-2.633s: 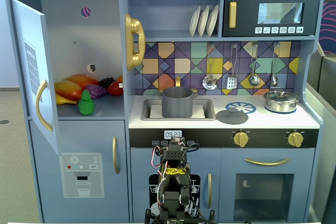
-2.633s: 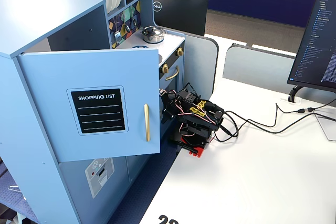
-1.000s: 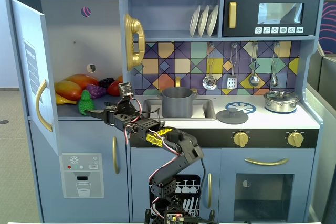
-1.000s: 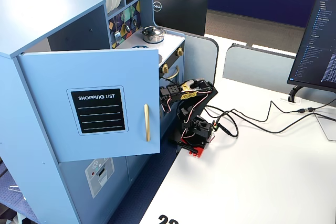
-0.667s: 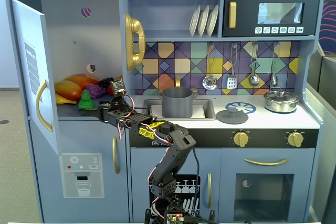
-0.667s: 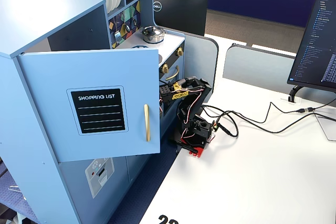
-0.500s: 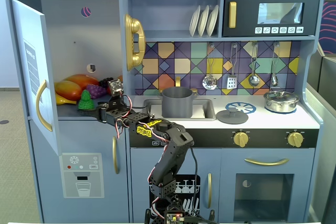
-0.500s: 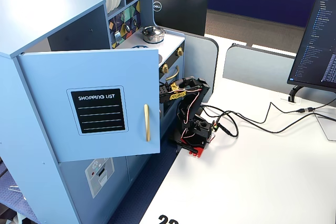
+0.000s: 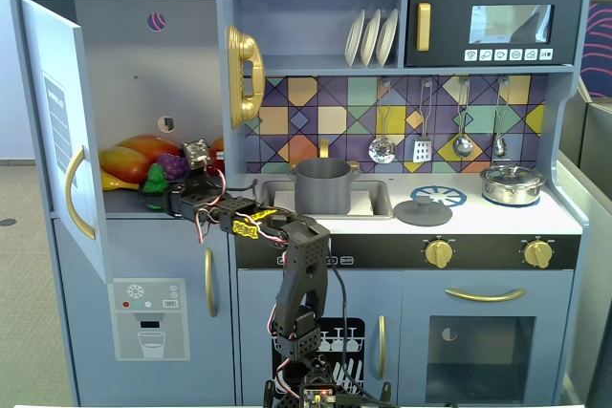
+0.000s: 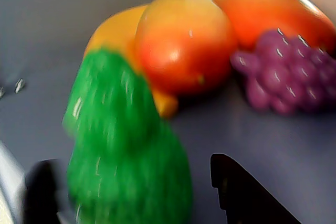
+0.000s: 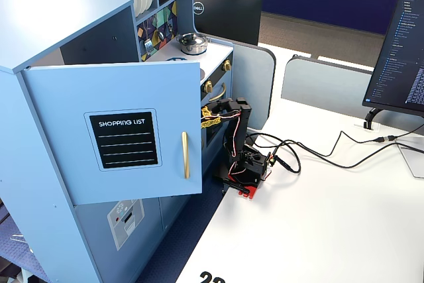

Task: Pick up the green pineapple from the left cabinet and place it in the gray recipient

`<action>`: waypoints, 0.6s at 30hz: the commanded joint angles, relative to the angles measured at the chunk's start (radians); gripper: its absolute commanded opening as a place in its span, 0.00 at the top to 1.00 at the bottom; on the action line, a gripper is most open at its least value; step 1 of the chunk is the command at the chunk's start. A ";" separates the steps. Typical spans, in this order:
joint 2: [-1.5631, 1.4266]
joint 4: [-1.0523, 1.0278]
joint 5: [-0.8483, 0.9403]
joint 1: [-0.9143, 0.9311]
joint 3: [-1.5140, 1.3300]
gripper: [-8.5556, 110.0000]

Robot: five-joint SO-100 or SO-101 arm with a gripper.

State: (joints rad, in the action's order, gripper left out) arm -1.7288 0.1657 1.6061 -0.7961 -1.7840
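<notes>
The green pineapple (image 9: 156, 182) stands at the front of the left cabinet's (image 9: 134, 64) shelf, leafy top up. In the wrist view it (image 10: 126, 161) fills the space between my two black fingers, blurred. My gripper (image 9: 164, 200) (image 10: 131, 163) is open around it. The right finger (image 10: 236, 192) stands clear of the fruit. The left finger is blurred and close to it; I cannot tell whether it touches. The gray recipient (image 9: 322, 185) sits in the sink, to the right in a fixed view. In the other fixed view the open cabinet door (image 11: 112, 130) hides the shelf and gripper.
Orange-red mangoes (image 10: 184, 40) and a purple grape bunch (image 10: 283, 77) lie just behind the pineapple. The cabinet door with its gold handle (image 9: 78, 193) hangs open on the left. A gray lid (image 9: 423, 212) and a silver lidded pot (image 9: 512, 183) sit on the counter.
</notes>
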 commanded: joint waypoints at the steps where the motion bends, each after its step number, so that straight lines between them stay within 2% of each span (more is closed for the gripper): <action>1: 0.006 0.038 0.029 -0.028 0.106 0.93; 5: -0.137 0.060 0.058 -0.071 -0.006 0.93; 10: -0.456 0.107 0.075 -0.152 -0.170 0.93; 13: -0.638 0.209 0.086 -0.204 -0.278 0.93; 18: -0.913 0.285 0.092 -0.091 -0.445 0.93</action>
State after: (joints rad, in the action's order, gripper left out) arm -2.4222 0.3774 1.6920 -0.9664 -2.1752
